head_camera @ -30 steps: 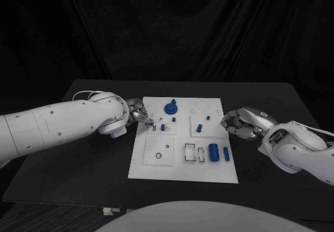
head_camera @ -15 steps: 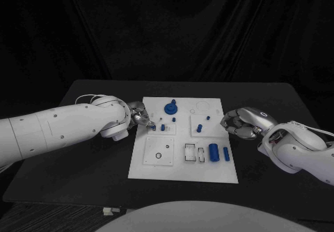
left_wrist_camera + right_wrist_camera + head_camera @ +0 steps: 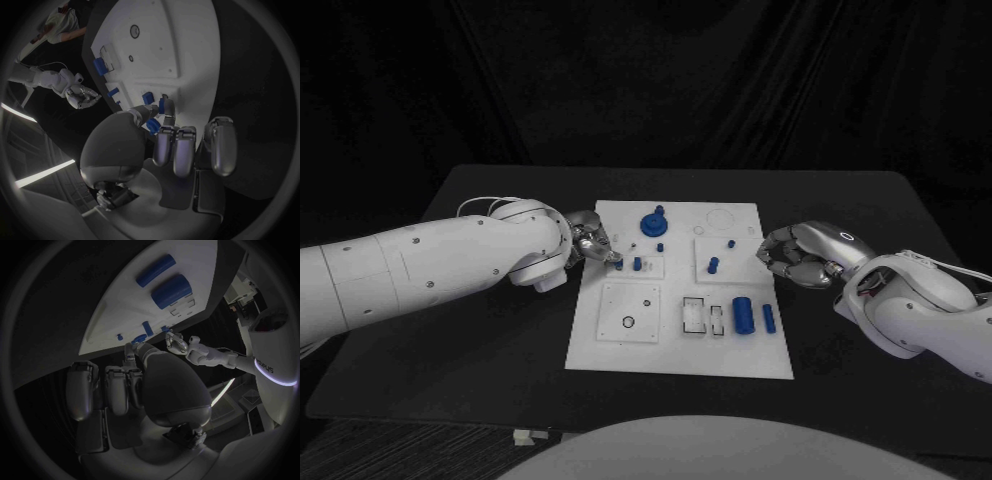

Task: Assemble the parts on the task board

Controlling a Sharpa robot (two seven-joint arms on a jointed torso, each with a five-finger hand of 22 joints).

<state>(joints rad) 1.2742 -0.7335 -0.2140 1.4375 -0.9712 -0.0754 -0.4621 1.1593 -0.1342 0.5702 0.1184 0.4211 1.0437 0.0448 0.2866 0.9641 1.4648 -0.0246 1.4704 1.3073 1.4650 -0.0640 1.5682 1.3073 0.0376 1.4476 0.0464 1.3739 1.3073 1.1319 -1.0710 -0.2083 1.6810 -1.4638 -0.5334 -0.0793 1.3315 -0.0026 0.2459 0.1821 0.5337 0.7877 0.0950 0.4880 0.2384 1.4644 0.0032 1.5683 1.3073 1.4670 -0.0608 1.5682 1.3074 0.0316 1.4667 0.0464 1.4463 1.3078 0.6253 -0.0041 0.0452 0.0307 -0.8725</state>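
Note:
The white task board [image 3: 675, 330] lies mid-table. My left hand [image 3: 593, 243] is at the board's left edge, and its fingertips pinch a small blue peg [image 3: 619, 264] [image 3: 161, 105] that stands on the board. A second blue peg [image 3: 638, 264] [image 3: 148, 97] stands just beside it. My right hand [image 3: 798, 256] hovers at the board's right edge with its fingers [image 3: 119, 387] curled in and nothing in them. A blue knob [image 3: 655, 221] sits at the far end of the board.
Two blue cylinders [image 3: 751, 314] [image 3: 164, 281] lie on the near right part of the board. Two more blue pegs [image 3: 713, 265] stand on the right-hand plate. A square plate with a small ring [image 3: 629, 322] is at the near left.
My left hand has shifted slightly toward the board over the peg. The right hand and the other parts have not moved.

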